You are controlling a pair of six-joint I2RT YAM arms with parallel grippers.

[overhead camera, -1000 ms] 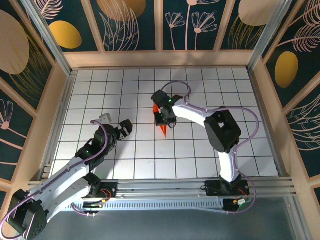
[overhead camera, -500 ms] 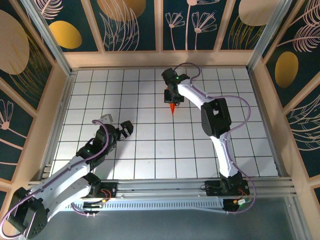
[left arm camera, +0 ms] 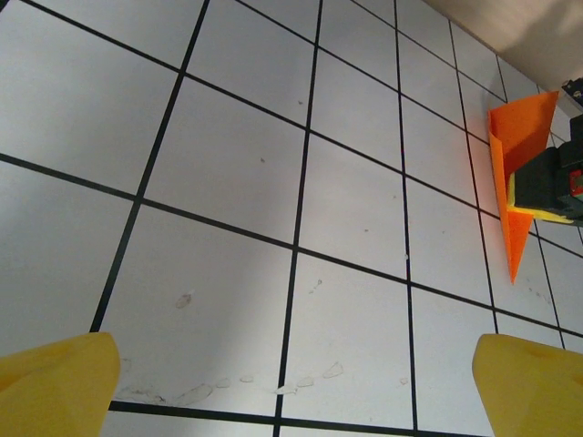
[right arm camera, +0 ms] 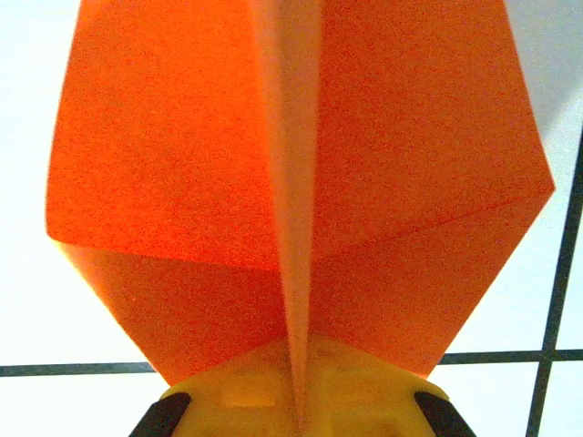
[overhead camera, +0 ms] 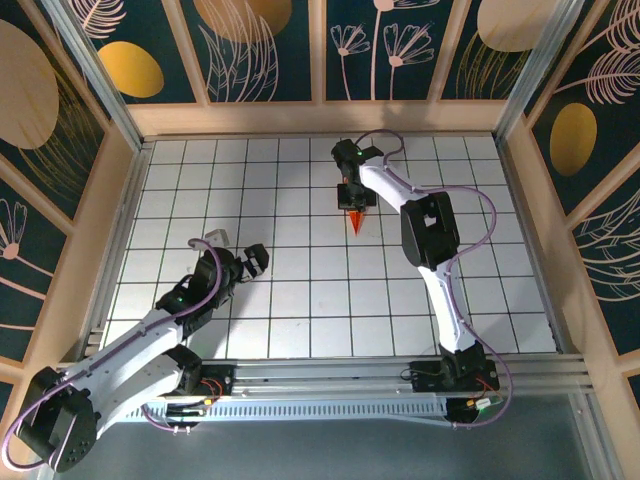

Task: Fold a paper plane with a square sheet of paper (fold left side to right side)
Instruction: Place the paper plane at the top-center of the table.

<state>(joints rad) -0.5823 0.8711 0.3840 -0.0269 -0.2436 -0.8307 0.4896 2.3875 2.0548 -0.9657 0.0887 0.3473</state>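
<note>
Top external view: over the white, black-gridded table [overhead camera: 300, 310], the left gripper [overhead camera: 237, 248] stands at left, jaws spread wide and holding nothing. Right of centre, toward the far edge, the right gripper [overhead camera: 352, 196] is clamped on the paper plane [overhead camera: 355, 219], a thin, matte, bright orange dart whose point aims toward the arm bases. Right wrist view: yellow fingertips [right arm camera: 301, 401] pinch the sharp centre crease, with flat wings flaring to both sides.

The paper plane [right arm camera: 182, 182] is bright orange, the tabletop [left arm camera: 228, 164] white with a black grid. The left claw [left arm camera: 291, 391] and right claw [right arm camera: 299, 387] have yellow fingers.
</note>
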